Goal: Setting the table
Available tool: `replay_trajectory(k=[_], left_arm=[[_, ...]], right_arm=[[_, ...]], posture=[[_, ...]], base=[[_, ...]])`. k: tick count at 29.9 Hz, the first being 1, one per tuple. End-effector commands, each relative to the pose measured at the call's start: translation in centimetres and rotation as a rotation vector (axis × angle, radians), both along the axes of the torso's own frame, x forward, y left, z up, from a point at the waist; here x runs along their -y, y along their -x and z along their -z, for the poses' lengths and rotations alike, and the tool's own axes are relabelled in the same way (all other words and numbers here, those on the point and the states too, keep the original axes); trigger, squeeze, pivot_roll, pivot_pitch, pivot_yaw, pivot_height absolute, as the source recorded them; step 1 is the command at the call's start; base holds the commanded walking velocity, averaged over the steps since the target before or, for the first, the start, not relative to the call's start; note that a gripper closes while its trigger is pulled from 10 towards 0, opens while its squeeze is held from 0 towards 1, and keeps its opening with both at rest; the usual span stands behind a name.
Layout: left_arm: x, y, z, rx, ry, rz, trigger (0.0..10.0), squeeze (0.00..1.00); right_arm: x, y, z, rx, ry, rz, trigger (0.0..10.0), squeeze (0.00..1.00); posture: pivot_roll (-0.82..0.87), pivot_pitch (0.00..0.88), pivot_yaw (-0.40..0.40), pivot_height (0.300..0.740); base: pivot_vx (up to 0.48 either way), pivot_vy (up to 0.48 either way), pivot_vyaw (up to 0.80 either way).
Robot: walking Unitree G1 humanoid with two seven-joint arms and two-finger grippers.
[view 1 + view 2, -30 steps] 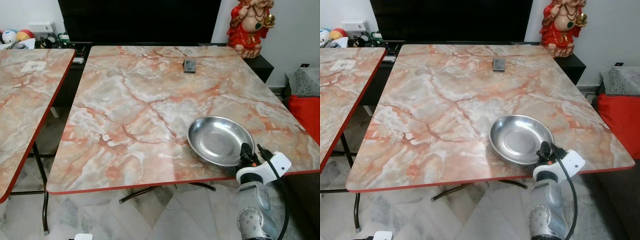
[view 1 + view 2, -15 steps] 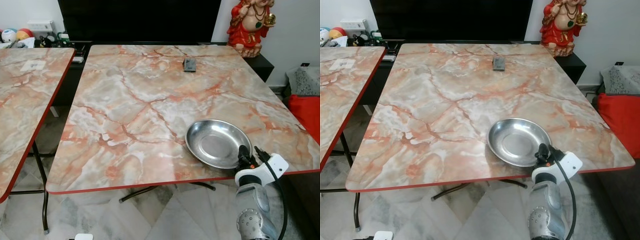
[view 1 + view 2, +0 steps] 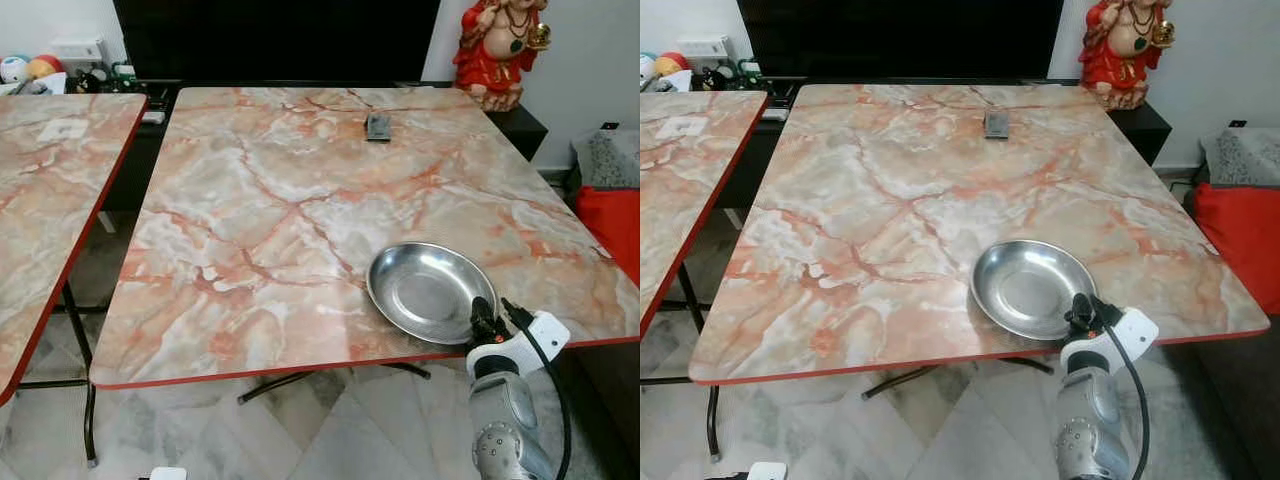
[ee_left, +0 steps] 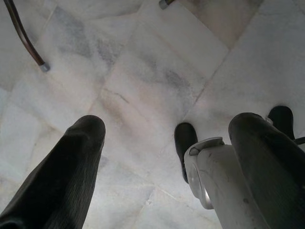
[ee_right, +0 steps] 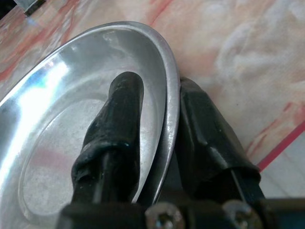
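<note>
The left tool (image 4: 157, 157) is hanging idle over the pale floor tiles (image 4: 143, 81), its fingers spread wide and holding nothing. On the marble-patterned desk (image 3: 270, 200), the steel dish (image 3: 430, 291) is sitting near the front edge, well apart from the small dark object (image 3: 378, 127) at the far side. The right tool (image 5: 159, 138) is pinching the dish's near rim, one finger inside the bowl and one outside; the dish looks light, stiff and probably slippery, so the rim seems the sensible grip.

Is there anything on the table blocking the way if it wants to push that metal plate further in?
Not much. The right gripper grips the steel plate by its near rim, at the marble table's front edge. The tabletop beyond it is bare up to a small dark object lying near the far edge.
</note>
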State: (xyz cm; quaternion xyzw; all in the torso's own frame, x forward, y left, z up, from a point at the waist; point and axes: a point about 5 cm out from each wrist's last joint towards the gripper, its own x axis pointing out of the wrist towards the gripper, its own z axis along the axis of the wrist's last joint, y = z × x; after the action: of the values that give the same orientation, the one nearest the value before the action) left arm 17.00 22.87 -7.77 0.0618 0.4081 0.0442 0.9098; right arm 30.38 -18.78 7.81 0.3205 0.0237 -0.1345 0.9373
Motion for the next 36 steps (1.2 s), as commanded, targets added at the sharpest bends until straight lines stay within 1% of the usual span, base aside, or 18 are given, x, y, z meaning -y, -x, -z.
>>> replay_trajectory(k=[1, 2, 3, 4, 15, 16, 18, 19, 20, 21, 30, 31, 32, 33, 34, 35, 36], left_arm=[[0.2, 0.8, 0.5, -0.043, 0.000, 0.009, 10.0, 0.00], [0.2, 0.8, 0.5, -0.043, 0.000, 0.010, 10.0, 0.00], [0.2, 0.8, 0.5, -0.043, 0.000, 0.010, 10.0, 0.00], [0.2, 0.8, 0.5, -0.043, 0.000, 0.010, 10.0, 0.00], [0.3, 0.7, 0.5, -0.043, 0.000, 0.009, 10.0, 0.00], [0.3, 0.7, 0.5, -0.043, 0.000, 0.009, 10.0, 0.00], [0.3, 0.7, 0.5, -0.043, 0.000, 0.010, 10.0, 0.00], [0.3, 0.7, 0.5, -0.043, 0.000, 0.009, 10.0, 0.00], [0.3, 0.7, 0.5, -0.043, 0.000, 0.009, 10.0, 0.00], [0.3, 0.8, 0.5, -0.044, 0.000, 0.010, 10.0, 0.00], [0.4, 0.8, 0.5, -0.047, 0.003, 0.012, 10.0, 0.00], [0.4, 0.8, 0.5, -0.047, 0.003, 0.013, 10.0, 0.00], [0.4, 0.8, 0.5, -0.048, 0.003, 0.013, 10.0, 0.00], [0.4, 0.8, 0.5, -0.048, 0.003, 0.013, 10.0, 0.00], [0.4, 0.8, 0.5, -0.048, 0.003, 0.013, 10.0, 0.00], [0.4, 0.8, 0.5, -0.048, 0.003, 0.013, 10.0, 0.00], [0.4, 0.8, 0.5, -0.048, 0.003, 0.014, 10.0, 0.00]], right_arm=[[-0.1, 0.4, 0.8, -0.040, 0.011, -0.013, 10.0, 0.44], [-0.1, 0.4, 0.8, -0.039, 0.011, -0.013, 10.0, 0.90], [-0.1, 0.4, 0.8, -0.039, 0.011, -0.013, 10.0, 0.90], [-0.1, 0.4, 0.8, -0.039, 0.012, -0.014, 10.0, 0.96], [-0.4, 0.2, 0.6, -0.026, 0.045, -0.043, 10.0, 0.91], [-0.5, 0.2, 0.6, -0.025, 0.049, -0.044, 10.0, 0.89], [-0.4, 0.2, 0.5, -0.022, 0.059, -0.046, 10.0, 0.53], [-0.5, 0.2, 0.5, -0.021, 0.063, -0.047, 10.0, 0.17], [-0.5, 0.2, 0.5, -0.021, 0.065, -0.048, 10.0, 0.17], [-0.4, 0.2, 0.3, -0.014, 0.074, -0.049, 10.0, 0.00], [-0.3, 0.2, -0.1, 0.006, 0.091, -0.050, 10.0, 0.00], [-0.3, 0.2, -0.2, 0.012, 0.091, -0.051, 10.0, 0.03], [-0.3, 0.2, -0.2, 0.014, 0.091, -0.051, 10.0, 0.26], [-0.3, 0.2, -0.3, 0.020, 0.091, -0.052, 10.0, 0.87], [-0.3, 0.2, -0.3, 0.020, 0.091, -0.052, 10.0, 0.87], [-0.3, 0.2, -0.4, 0.023, 0.091, -0.052, 10.0, 0.93], [-0.3, 0.2, -0.4, 0.024, 0.092, -0.051, 10.0, 0.94]], posture=[[0.02, 0.126, -0.063, 0.740], [0.02, 0.126, -0.063, 0.740], [0.02, 0.126, -0.063, 0.740], [0.02, 0.126, -0.063, 0.740], [0.02, 0.126, -0.065, 0.740], [0.02, 0.125, -0.065, 0.740], [0.02, 0.125, -0.066, 0.740], [0.02, 0.125, -0.066, 0.740], [0.02, 0.125, -0.066, 0.740], [0.02, 0.125, -0.066, 0.740], [0.02, 0.126, -0.067, 0.740], [0.02, 0.126, -0.067, 0.740], [0.02, 0.126, -0.067, 0.740], [0.02, 0.126, -0.067, 0.740], [0.02, 0.126, -0.067, 0.740], [0.02, 0.126, -0.067, 0.740], [0.02, 0.126, -0.067, 0.740]], base=[[0.000, 0.000, 0.00], [0.000, 0.000, 0.00], [0.000, 0.000, 0.00], [0.000, 0.000, 0.00], [0.000, 0.000, 0.00], [0.000, 0.000, 0.00], [0.000, 0.000, 0.00], [0.000, 0.000, 0.00], [0.000, 0.000, 0.00], [0.000, 0.000, 0.00], [0.000, 0.000, 0.00], [0.000, 0.000, 0.00], [0.000, 0.000, 0.00], [0.000, 0.000, 0.00], [0.000, 0.000, 0.00], [0.000, 0.000, 0.00], [0.000, 0.000, 0.00]])
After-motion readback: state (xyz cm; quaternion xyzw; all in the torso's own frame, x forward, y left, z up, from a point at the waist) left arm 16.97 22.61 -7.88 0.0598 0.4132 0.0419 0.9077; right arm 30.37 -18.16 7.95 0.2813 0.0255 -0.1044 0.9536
